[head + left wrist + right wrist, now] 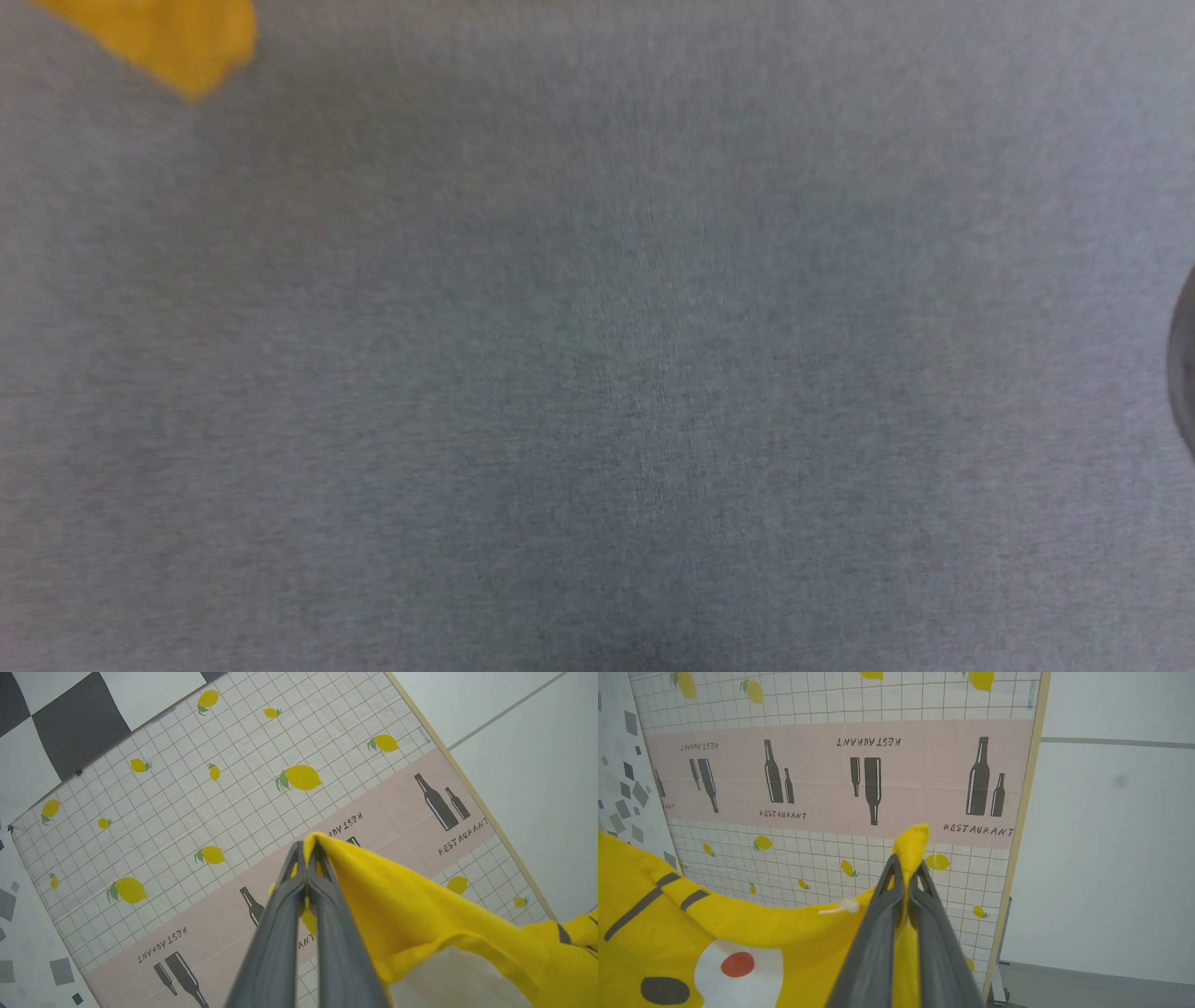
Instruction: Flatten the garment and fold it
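The mustard-yellow garment (420, 914) hangs above the table, pinched at two spots. In the left wrist view my left gripper (309, 851) is shut on a corner of its cloth, which drapes away to the right with a dark stripe (563, 934). The right wrist view has my right gripper (908, 865) shut on another fold of the garment (752, 924), whose two dark stripes (658, 896) and white patch with a red dot (738, 963) lie at the left. A yellow scrap of the garment (168, 37) shows at the top left of the blurred head view.
Ahead of both grippers stands an upright panel covered with a cloth printed with lemons and a pink bottle band (210, 812); its wooden edge (1029, 812) borders a pale wall (1111, 858). A grey surface (597, 373) spreads across the head view, with a dark round shape (1184, 364) at the right edge.
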Motion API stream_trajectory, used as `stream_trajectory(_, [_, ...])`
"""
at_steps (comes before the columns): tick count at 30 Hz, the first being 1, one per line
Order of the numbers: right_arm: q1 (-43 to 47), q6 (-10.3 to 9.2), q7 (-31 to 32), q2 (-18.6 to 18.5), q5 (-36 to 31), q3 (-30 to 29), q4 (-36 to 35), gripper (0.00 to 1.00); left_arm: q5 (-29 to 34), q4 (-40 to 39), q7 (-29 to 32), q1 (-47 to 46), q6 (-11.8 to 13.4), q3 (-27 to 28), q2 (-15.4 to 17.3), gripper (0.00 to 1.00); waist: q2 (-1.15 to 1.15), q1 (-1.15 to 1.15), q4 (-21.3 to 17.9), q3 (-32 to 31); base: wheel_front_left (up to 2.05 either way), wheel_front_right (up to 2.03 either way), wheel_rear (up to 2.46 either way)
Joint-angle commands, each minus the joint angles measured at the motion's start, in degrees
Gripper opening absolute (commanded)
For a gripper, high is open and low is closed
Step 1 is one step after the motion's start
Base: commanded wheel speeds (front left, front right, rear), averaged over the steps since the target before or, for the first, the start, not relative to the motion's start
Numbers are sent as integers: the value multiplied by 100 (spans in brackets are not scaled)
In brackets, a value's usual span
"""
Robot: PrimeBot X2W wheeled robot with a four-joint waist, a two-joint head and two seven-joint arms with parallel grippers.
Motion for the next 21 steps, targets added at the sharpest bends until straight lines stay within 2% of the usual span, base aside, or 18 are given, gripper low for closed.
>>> stream_trajectory(1, [-157, -8, -131, -1, -74, -43, 115, 0, 108, 63, -165, -168, 17, 23, -28, 0, 0, -1, -252, 1173, 0, 0, 0])
stream_trajectory(6, [-466, -8, -490, -1, -196, -181, 488, 0, 312, 220, -765, -290, -57, -97, 29, 0, 0, -1, -97, 1654, 0, 0, 0])
stream_trajectory(11, [-452, -8, -807, -1, -438, -160, 799, 0, 473, 317, -1290, 52, -167, -468, 171, 0, 0, -1, 85, 1908, 0, 0, 0])
stream_trajectory(16, [-175, -8, -1039, -1, -308, 100, 869, 0, 520, 156, -1544, 556, -212, -718, 371, 0, 0, -1, 241, 1822, 0, 0, 0])
stream_trajectory(21, [596, -8, -1153, -34, 30, 473, 451, 0, 579, -765, -1589, 1526, -117, -787, 708, 0, 0, -1, 418, 1382, 0, 0, 0])
